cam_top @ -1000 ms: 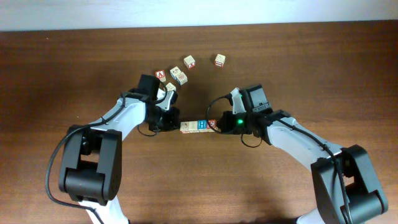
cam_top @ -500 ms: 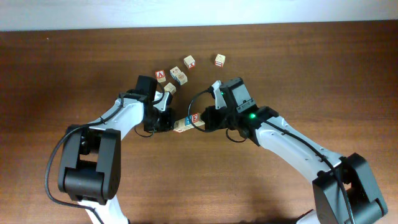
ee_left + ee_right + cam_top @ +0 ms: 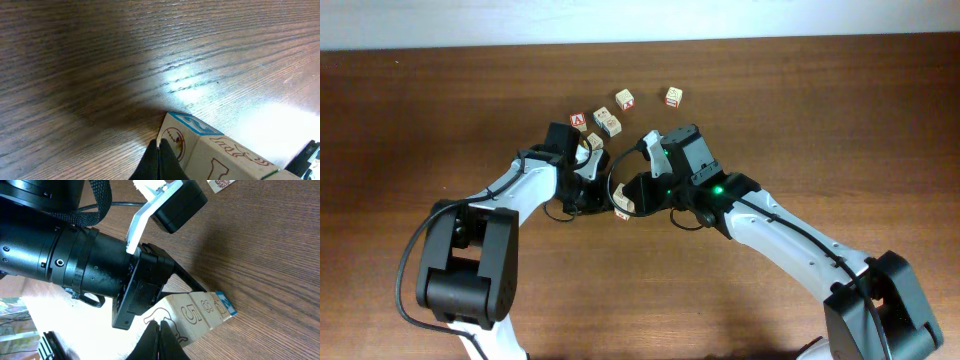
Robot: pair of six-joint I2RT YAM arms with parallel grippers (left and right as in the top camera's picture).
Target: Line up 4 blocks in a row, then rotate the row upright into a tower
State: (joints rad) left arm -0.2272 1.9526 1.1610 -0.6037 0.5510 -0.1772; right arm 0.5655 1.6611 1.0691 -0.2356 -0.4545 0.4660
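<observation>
Several light-wood blocks (image 3: pixel 195 314) are held in a tight row tilted up off the table, with a 5 and an 8 drawn on their sides and a blue face (image 3: pixel 225 304) at the far end. In the overhead view only a sliver of the row (image 3: pixel 619 208) shows between the two arms. My right gripper (image 3: pixel 160 339) is shut, its tips against the side of the nearest block. My left gripper (image 3: pixel 160 161) is shut too, tips against the end block with the blue top (image 3: pixel 192 125) and a baseball drawing. The grippers, left (image 3: pixel 592 192) and right (image 3: pixel 628 194), stand close together.
Loose cubes lie beyond the arms: a red "A" cube (image 3: pixel 578 120), two pale ones (image 3: pixel 608 122) (image 3: pixel 625 99), one further right (image 3: pixel 674 96) and one by the left wrist (image 3: pixel 593 142). The left arm's black body (image 3: pixel 145 285) crowds the right wrist view.
My right gripper has swung left and away from me, lifting the row's right end. The row has turned from lying left-right to a steep slant. The left gripper has barely moved.
</observation>
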